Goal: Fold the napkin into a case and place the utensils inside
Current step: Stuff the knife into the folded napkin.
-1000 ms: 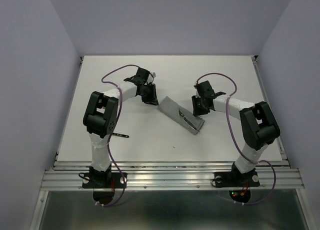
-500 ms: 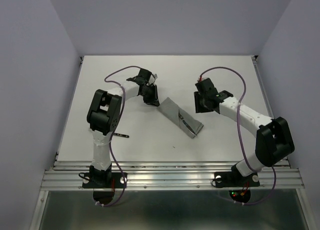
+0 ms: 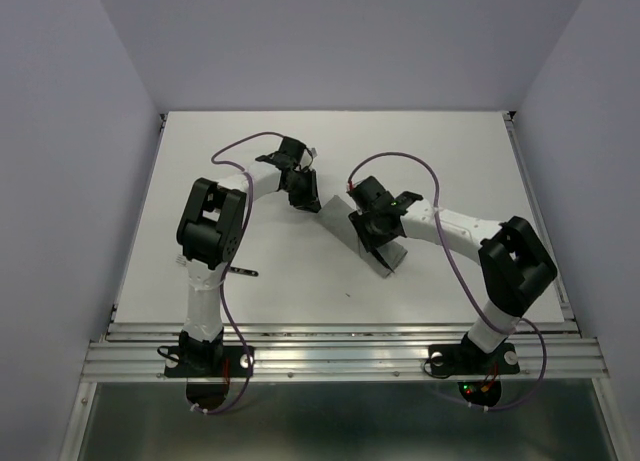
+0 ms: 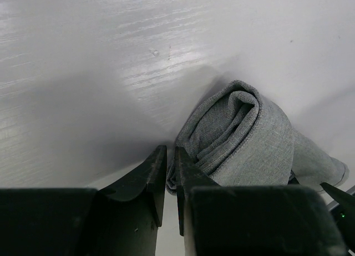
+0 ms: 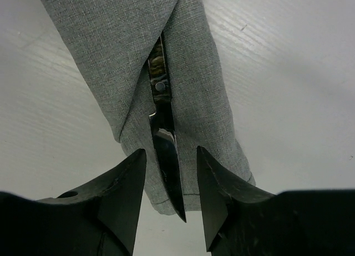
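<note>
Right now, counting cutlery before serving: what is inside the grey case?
A knife shows through the slit of the case, its shiny blade poking out. Cloth covers the rest, so any other pieces inside cannot be seen.

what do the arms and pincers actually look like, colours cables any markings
Both the left arm and right arm are white tubular links with chunky black joint housings. A thin purple cable loops loose along each one. The left pincer and right pincer have plain matt black wedge-shaped fingers. Small red and green lights glow at the right base. No markings are legible.
</note>
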Controlling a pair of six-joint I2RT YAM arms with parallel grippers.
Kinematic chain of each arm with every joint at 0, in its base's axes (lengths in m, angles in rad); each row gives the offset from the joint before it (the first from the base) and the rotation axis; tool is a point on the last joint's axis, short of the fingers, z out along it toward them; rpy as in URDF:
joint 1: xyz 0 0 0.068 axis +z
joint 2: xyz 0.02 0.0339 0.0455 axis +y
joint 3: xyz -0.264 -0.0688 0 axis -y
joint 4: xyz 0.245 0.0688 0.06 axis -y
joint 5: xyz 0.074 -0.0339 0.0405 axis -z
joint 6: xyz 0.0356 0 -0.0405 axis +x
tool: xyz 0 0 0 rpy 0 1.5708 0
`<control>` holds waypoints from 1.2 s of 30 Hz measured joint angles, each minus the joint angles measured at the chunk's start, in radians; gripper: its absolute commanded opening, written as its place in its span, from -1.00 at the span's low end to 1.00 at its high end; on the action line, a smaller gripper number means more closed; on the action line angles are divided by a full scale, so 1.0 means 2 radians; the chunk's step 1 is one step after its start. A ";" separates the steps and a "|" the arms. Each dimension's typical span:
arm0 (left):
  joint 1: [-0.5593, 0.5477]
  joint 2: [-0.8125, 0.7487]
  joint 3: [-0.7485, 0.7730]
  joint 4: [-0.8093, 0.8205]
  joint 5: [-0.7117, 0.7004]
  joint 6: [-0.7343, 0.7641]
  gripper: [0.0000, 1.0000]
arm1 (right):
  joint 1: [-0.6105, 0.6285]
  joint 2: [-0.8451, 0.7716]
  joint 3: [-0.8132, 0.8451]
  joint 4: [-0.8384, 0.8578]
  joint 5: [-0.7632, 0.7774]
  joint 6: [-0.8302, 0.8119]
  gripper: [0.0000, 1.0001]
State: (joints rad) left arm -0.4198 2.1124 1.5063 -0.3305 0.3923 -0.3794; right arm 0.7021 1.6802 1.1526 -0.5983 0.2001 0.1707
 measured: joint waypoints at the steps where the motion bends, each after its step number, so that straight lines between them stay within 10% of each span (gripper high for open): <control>1: 0.000 0.000 0.000 0.000 0.000 -0.001 -0.53 | 0.002 0.007 0.000 0.000 -0.003 -0.005 -0.06; 36: 0.000 0.000 0.009 0.004 0.010 -0.003 -0.53 | 0.003 0.061 0.022 0.068 -0.009 -0.062 -0.35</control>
State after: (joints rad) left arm -0.4198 2.1124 1.5234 -0.3229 0.4126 -0.3862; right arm 0.7086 1.8027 1.1957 -0.4618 0.1814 0.0463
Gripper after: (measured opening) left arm 0.233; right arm 0.355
